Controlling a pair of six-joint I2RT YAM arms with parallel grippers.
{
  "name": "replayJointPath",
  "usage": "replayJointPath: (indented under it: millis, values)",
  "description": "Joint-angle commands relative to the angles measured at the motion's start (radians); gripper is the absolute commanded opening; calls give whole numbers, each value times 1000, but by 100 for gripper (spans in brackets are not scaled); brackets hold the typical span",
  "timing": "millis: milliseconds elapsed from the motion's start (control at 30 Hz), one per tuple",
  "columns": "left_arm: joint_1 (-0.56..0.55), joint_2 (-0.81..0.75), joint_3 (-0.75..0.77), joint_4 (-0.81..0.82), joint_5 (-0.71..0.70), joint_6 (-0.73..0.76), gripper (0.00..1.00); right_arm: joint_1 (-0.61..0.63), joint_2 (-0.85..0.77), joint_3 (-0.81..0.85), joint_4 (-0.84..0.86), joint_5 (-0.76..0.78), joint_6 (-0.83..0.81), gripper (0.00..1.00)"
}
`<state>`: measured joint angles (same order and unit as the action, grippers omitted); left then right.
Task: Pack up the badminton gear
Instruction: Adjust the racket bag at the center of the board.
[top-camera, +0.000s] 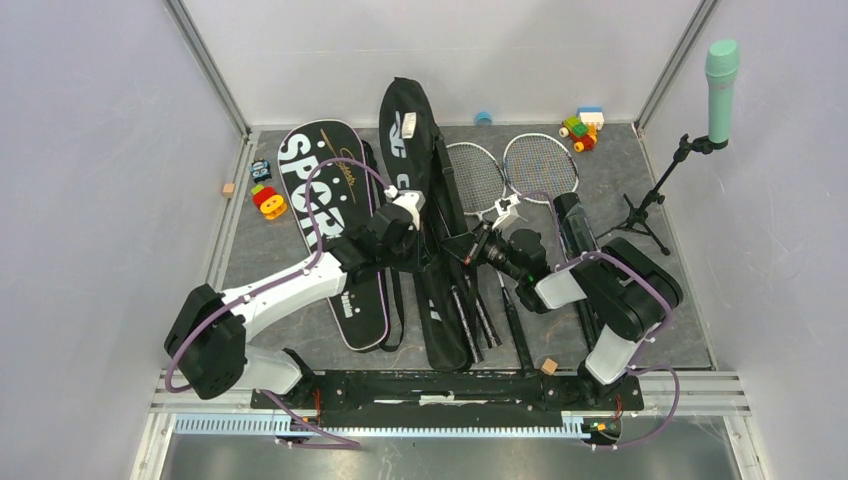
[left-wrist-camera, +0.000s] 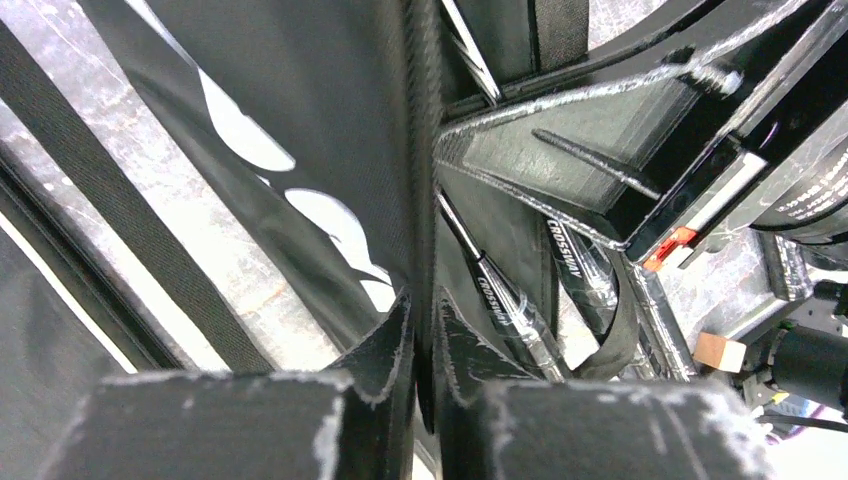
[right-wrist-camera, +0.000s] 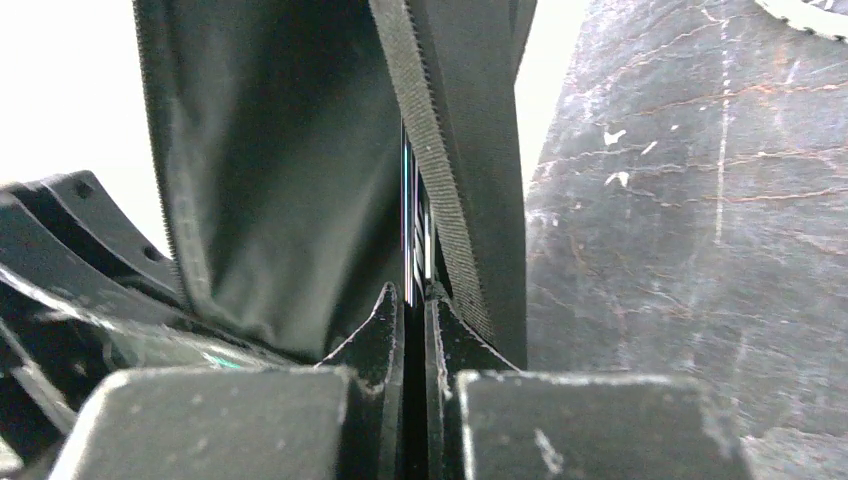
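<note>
The black "CROSSWAY" bag (top-camera: 415, 150) lies lengthwise at the table's middle, and the "SPORT" bag (top-camera: 325, 215) lies flat to its left. Two rackets (top-camera: 478, 178) lie to the right, heads far, handles by the bag's opening; other gear's lettered shafts (left-wrist-camera: 497, 297) show in the left wrist view. The long black tube (top-camera: 574, 228) lies further right. My left gripper (top-camera: 408, 222) is shut on the bag's left opening edge (left-wrist-camera: 424, 200). My right gripper (top-camera: 468, 247) is shut on the bag's right zipper edge (right-wrist-camera: 440, 200). No shuttlecocks are plainly visible.
A mint-green microphone (top-camera: 721, 72) on a black stand is at the far right. Toy blocks lie at the back right (top-camera: 582, 128) and far left (top-camera: 267, 198). A small wooden block (top-camera: 548, 366) sits near the front rail. Walls close the sides.
</note>
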<state>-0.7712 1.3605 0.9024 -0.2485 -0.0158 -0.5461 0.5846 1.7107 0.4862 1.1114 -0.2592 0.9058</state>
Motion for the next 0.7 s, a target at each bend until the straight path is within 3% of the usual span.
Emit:
replayJointPath:
  millis: [0, 100, 200, 233, 300, 400, 500, 667]
  values:
    - [-13, -3, -31, -69, 61, 15, 23, -15, 0, 43, 387, 51, 162, 0]
    - [-14, 7, -52, -52, 29, -8, 33, -9, 0, 52, 353, 42, 138, 0]
    - [-13, 52, -59, -23, -10, -38, 66, 2, 5, 27, 347, 62, 123, 0]
    - [-13, 75, -59, -6, -4, -46, 72, 6, 8, 20, 340, 72, 118, 0]
    - [-13, 119, -63, 51, 38, -63, 74, 20, 21, 8, 345, 86, 111, 0]
    - [-15, 172, -64, 109, 91, -85, 54, 38, 45, 9, 338, 116, 102, 0]
    - [-16, 184, -74, 109, 97, -93, 4, 41, 65, 12, 356, 185, 95, 0]
    - [-34, 100, -153, 146, 249, -60, 2, 38, 66, 82, 316, 322, 36, 0]
